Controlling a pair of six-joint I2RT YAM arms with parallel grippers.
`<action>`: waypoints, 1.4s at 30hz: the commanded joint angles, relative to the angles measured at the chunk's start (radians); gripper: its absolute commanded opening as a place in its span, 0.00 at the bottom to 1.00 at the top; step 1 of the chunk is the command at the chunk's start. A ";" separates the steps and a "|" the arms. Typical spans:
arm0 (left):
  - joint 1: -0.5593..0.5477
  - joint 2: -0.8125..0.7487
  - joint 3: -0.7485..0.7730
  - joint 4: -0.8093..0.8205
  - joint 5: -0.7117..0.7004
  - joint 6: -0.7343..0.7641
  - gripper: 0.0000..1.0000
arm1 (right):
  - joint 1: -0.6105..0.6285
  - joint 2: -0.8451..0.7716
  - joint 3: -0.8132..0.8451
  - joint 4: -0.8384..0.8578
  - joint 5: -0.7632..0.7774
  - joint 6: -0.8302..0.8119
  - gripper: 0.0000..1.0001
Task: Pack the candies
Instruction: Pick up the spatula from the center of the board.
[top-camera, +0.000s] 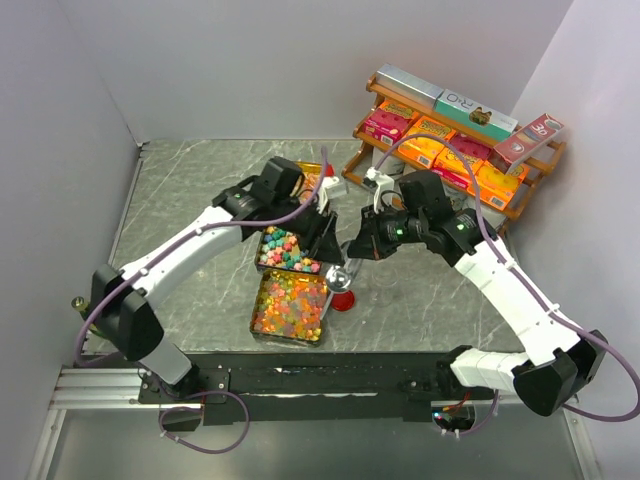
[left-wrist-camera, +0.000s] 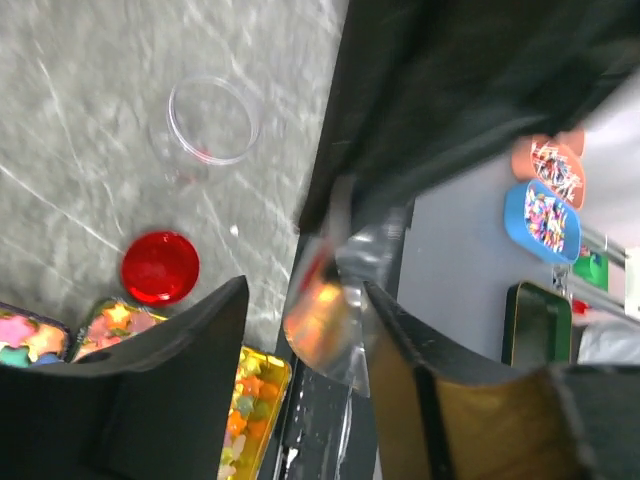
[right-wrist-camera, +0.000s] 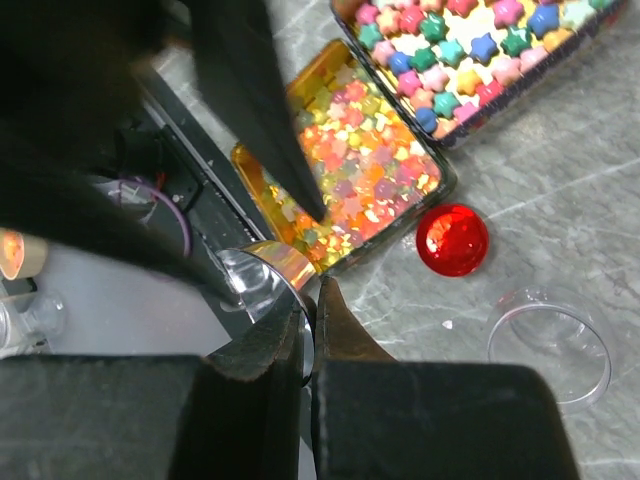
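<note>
The candies lie in three trays. Star-shaped candies (top-camera: 285, 250) fill a dark tray, also in the right wrist view (right-wrist-camera: 470, 45). Glossy gummies (top-camera: 290, 305) fill a gold tray (right-wrist-camera: 365, 170). My right gripper (top-camera: 352, 250) (right-wrist-camera: 312, 300) is shut on the rim of a shiny metal scoop (right-wrist-camera: 262, 280) above the table, beside the gold tray. My left gripper (top-camera: 322, 235) (left-wrist-camera: 305, 290) is open. The scoop (left-wrist-camera: 325, 320) hangs between its fingers, close to the right one. A clear round jar (left-wrist-camera: 213, 120) (right-wrist-camera: 550, 340) stands open beside a red lid (left-wrist-camera: 160, 267) (right-wrist-camera: 453, 240).
A wooden rack (top-camera: 450, 150) with orange and pink boxes stands at the back right. Grey walls close in the left, back and right sides. The arm rail (top-camera: 330, 380) runs along the near edge, just below the gold tray.
</note>
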 joint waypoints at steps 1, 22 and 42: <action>-0.031 0.055 0.059 -0.092 0.009 0.072 0.52 | 0.012 -0.009 0.068 -0.004 -0.036 -0.020 0.00; 0.034 0.084 0.033 0.139 -0.300 -0.289 0.01 | -0.002 -0.213 -0.063 0.135 0.472 0.227 0.71; 0.202 -0.155 -0.177 0.288 -0.814 -1.603 0.01 | 0.011 -0.279 -0.285 0.591 0.368 0.384 0.84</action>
